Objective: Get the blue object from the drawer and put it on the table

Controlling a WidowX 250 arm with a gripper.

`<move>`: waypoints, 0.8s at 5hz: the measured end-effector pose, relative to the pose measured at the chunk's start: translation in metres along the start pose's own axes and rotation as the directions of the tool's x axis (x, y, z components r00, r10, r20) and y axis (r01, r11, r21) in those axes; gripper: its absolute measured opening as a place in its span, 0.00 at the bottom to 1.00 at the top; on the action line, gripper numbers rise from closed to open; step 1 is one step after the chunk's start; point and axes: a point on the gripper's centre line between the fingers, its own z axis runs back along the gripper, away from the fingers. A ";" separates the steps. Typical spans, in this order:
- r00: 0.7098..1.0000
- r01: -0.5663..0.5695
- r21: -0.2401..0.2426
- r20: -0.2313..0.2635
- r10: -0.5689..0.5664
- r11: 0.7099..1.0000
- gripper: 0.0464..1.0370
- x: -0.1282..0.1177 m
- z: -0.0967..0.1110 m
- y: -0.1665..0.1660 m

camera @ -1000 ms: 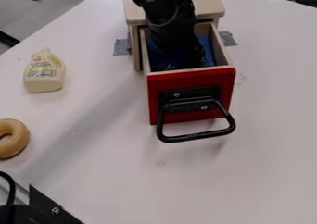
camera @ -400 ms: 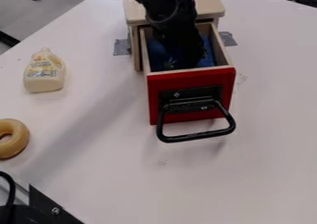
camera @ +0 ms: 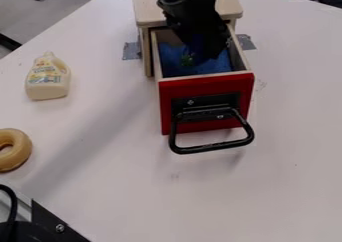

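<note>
Gripper (camera: 206,48): at the open drawer (camera: 246,58), pointed down; whether clenched or released, cannot tell.
Blue thing (camera: 196,45): in or just over the drawer, beside the gripper and partly hidden by it (grasp not confirmed).
Long axis: visible part runs steeply down the view, slightly leftward; full axis cannot be told.
Direction: lower end towards the drawer's front, by a green bit (camera: 187,60).
Lining (camera: 216,66): lighter blue, on the drawer floor.
Handle (camera: 212,148): black, on the red front.
Bottle (camera: 48,78): on the table (camera: 267,186), cap towards the view's top.
Ring (camera: 23,153): near the bottle, at the view's left edge.
</note>
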 end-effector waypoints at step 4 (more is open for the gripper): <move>0.999 -0.037 0.104 -0.002 0.038 0.994 0.68 -0.016 0.097 0.034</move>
